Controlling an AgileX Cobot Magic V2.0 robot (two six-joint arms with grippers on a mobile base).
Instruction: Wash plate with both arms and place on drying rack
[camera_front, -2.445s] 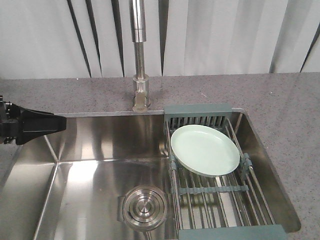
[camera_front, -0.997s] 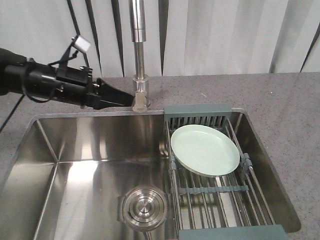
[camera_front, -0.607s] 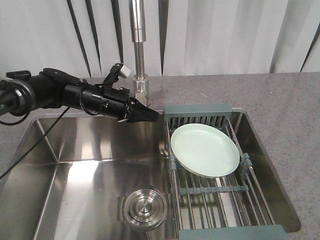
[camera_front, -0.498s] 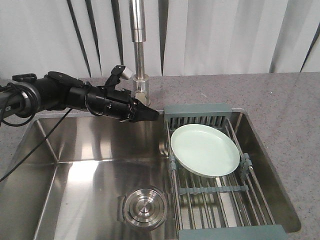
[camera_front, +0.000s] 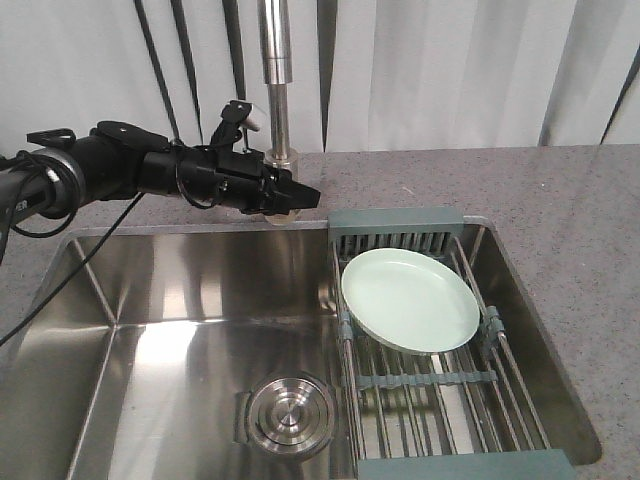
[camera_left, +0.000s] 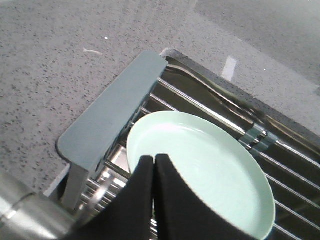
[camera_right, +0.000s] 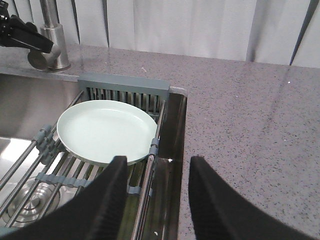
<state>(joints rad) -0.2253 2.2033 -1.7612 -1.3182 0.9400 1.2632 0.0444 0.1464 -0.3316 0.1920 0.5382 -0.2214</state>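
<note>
The pale mint-green plate (camera_front: 408, 300) lies flat on the drying rack (camera_front: 440, 385) across the right side of the sink; it also shows in the left wrist view (camera_left: 200, 165) and the right wrist view (camera_right: 105, 131). My left arm reaches in from the left at counter height, and its left gripper (camera_front: 312, 199) is shut and empty, just in front of the tap base, above and left of the rack's back bar. In its own view the left gripper (camera_left: 153, 159) has its tips pressed together. My right gripper (camera_right: 160, 162) is open and empty over the sink's right rim.
The steel tap (camera_front: 279, 110) rises right behind my left gripper. A round steel drain (camera_front: 290, 415) sits in the sink floor (camera_front: 170, 350). Speckled grey countertop (camera_front: 560, 200) surrounds the sink. White vertical blinds close off the back.
My left arm swung in from the left edge to the tap base, dipped toward the sink, then lifted slightly to counter height. Plate and rack have not moved.
</note>
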